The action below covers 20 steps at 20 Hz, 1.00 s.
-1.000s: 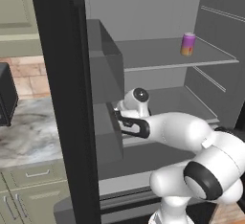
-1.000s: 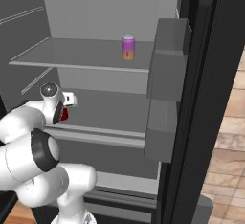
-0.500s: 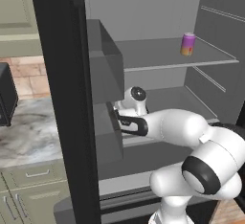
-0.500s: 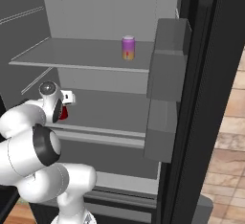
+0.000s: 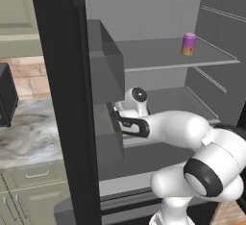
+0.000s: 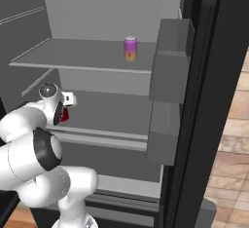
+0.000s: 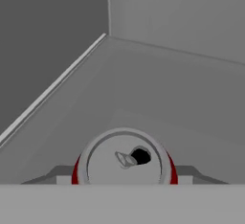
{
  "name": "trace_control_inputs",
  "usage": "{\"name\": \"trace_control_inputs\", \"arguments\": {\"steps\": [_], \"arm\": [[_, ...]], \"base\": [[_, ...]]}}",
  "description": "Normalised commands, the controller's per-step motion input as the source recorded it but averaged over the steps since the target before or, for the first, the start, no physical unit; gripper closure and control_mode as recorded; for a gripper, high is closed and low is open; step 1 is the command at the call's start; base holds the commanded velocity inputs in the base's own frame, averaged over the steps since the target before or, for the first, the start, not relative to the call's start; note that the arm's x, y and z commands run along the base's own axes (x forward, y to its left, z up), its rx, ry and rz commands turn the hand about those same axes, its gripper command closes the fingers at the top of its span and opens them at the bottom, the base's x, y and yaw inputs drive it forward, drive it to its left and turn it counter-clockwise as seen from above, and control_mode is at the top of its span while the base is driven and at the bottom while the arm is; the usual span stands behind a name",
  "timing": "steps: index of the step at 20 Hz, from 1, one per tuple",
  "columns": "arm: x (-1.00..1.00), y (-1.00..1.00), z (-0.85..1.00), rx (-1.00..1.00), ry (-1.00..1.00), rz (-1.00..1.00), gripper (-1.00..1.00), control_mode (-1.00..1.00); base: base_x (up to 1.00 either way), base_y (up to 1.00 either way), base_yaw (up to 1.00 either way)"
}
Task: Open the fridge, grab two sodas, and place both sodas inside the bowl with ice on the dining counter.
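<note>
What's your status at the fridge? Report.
Hand shut on red soda, lower fridge shelf. Purple soda waiting on upper shelf. Both doors open, nothing blocking.

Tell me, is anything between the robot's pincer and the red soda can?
Nothing visible is. The pincer is already around the red soda can on the fridge's lower shelf, seen from above in the hand view. The purple can stands on the shelf above.

This is a kitchen. A big black fridge stands open in the middle, with a marble counter, green drawers and a brick wall at the left.
</note>
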Motion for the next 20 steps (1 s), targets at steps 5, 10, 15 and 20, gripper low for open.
{"name": "trace_control_inputs", "arguments": {"steps": [5, 10, 15, 20], "arm": [[-0.31, -0.18, 0.00, 0.08, -0.08, 0.00, 1.00, -1.00], [-0.65, -0.45, 0.22, 0.07, -0.12, 0.00, 1.00, -1.00], [-0.56, -0.30, 0.88, 0.00, -0.03, -0.01, 1.00, -1.00], [-0.58, -0.58, 0.78, 0.02, 0.15, -0.14, 1.00, -1.00]], "base": [[0.00, 0.00, 0.00], [0.00, 0.00, 0.00], [0.00, 0.00, 0.00], [0.00, 0.00, 0.00]]}}
